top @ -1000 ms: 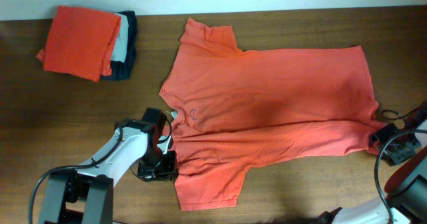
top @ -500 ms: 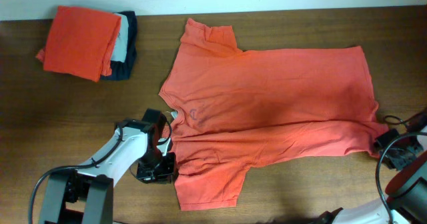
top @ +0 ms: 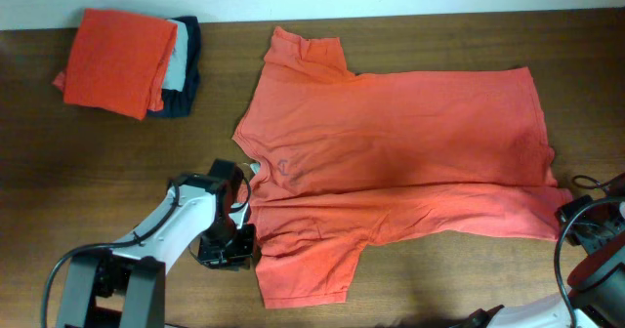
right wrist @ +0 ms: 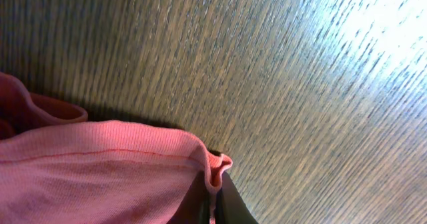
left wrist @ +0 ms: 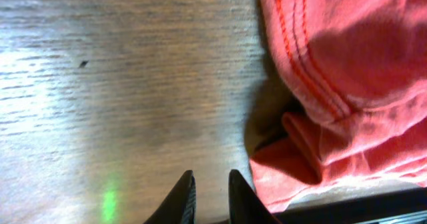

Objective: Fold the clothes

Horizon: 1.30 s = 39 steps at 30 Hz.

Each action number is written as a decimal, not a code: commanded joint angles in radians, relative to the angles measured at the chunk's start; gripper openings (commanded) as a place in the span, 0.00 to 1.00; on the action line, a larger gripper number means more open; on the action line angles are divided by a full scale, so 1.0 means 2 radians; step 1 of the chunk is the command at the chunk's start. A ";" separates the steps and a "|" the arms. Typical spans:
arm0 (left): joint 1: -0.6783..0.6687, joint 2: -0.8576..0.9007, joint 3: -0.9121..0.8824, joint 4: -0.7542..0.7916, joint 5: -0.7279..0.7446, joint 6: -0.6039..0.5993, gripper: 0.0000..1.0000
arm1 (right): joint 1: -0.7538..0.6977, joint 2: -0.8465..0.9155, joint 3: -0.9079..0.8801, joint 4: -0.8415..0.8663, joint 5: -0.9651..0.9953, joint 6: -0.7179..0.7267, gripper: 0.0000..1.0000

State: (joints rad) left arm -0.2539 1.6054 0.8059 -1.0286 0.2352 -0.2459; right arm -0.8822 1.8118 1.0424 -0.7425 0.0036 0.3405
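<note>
The coral-red T-shirt [top: 391, 143] lies spread across the table with its plain face up and a small neck mark near the collar. Its collar points left and its hem points right. My left gripper [top: 227, 248] sits on the wood just left of the lower sleeve. In the left wrist view this gripper [left wrist: 208, 187] is narrowly open over bare wood, with bunched shirt fabric [left wrist: 347, 64] to its right. My right gripper [top: 578, 223] is at the hem's near right corner. In the right wrist view this gripper [right wrist: 213, 197] is shut on a pinch of the shirt's hem [right wrist: 100, 177].
A stack of folded garments [top: 122, 60] sits at the back left, orange on top with grey and navy beneath. The brown wooden table [top: 98, 191] shows around the shirt. Dark cables loop by the right arm at the table's right edge.
The right gripper has closed on the hem corner and shifted down and right, drawing the shirt's lower right edge out flatter. The left jaws have parted slightly; the left arm stays put.
</note>
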 commanded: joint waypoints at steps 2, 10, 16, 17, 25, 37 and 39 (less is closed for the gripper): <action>0.001 -0.035 0.015 -0.018 0.019 0.006 0.29 | -0.004 -0.001 -0.009 0.007 0.015 0.005 0.04; -0.001 -0.036 0.003 -0.033 0.074 0.006 0.59 | -0.004 -0.001 -0.009 0.009 0.003 0.005 0.04; -0.001 -0.036 -0.038 -0.009 0.100 0.006 0.59 | -0.004 -0.001 -0.009 0.010 0.000 0.005 0.04; -0.001 -0.036 -0.046 0.001 0.108 0.006 0.59 | -0.004 -0.001 -0.009 0.010 -0.002 0.005 0.04; -0.015 -0.036 -0.061 0.065 0.095 -0.004 0.59 | -0.004 -0.001 -0.009 0.011 -0.006 0.005 0.04; -0.114 -0.036 -0.075 0.090 0.062 -0.068 0.52 | -0.004 -0.001 -0.009 0.007 -0.015 0.004 0.04; -0.115 -0.036 -0.075 0.089 0.062 -0.068 0.46 | -0.004 -0.001 -0.009 0.005 -0.017 0.004 0.04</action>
State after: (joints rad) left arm -0.4728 1.5375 0.6785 -0.8509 0.3958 -0.3527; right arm -0.8841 1.8111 1.0409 -0.7315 -0.0090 0.3408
